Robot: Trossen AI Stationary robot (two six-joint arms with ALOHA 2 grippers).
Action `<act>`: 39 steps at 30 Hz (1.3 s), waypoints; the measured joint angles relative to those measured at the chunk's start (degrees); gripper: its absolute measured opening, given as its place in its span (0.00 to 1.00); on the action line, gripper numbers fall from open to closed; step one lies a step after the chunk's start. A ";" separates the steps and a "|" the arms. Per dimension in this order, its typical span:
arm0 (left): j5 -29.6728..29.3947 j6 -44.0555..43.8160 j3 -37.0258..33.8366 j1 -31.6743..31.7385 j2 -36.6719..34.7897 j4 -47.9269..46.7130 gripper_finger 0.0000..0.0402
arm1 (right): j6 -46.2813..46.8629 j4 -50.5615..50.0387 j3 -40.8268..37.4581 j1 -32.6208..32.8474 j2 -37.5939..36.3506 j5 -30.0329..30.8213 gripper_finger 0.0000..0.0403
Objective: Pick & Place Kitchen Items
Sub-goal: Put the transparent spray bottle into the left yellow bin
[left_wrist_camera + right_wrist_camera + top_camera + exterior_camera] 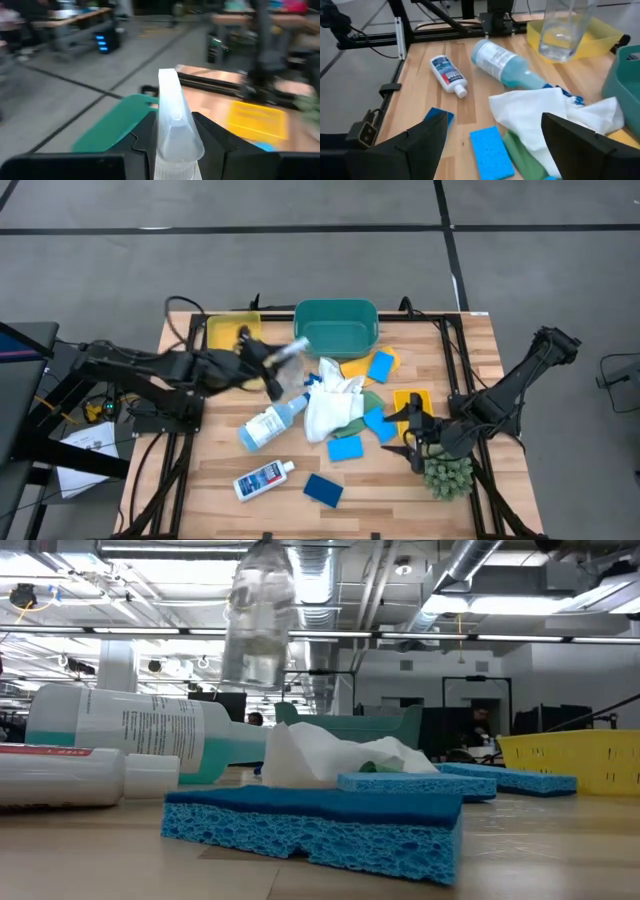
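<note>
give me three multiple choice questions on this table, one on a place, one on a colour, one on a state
1. Where is the small clear bottle?
A. held in the air by the left end effector
B. inside the teal basin
C. lying beside the plant

2. What colour is the liquid in the spray bottle?
A. red
B. blue
C. orange

3. How is the right end effector?
A. shut on a sponge
B. shut on a cloth
C. open, empty

Answers: 1 A, fingers clamp it above the table; 2 B, blue shows through it; 3 C, fingers spread, nothing between.
</note>
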 joint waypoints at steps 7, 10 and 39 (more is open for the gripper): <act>-7.07 -1.13 -8.97 8.29 -9.95 0.73 0.22 | -0.39 -1.55 0.00 -1.44 -2.85 0.19 0.77; -7.32 -1.15 -10.89 12.93 -12.55 1.30 0.22 | -0.68 -1.84 0.00 -2.02 -3.22 0.17 0.77; -3.35 -3.27 -28.56 46.35 -8.63 23.76 0.22 | -0.66 -4.38 0.00 -4.69 -3.18 -0.04 0.77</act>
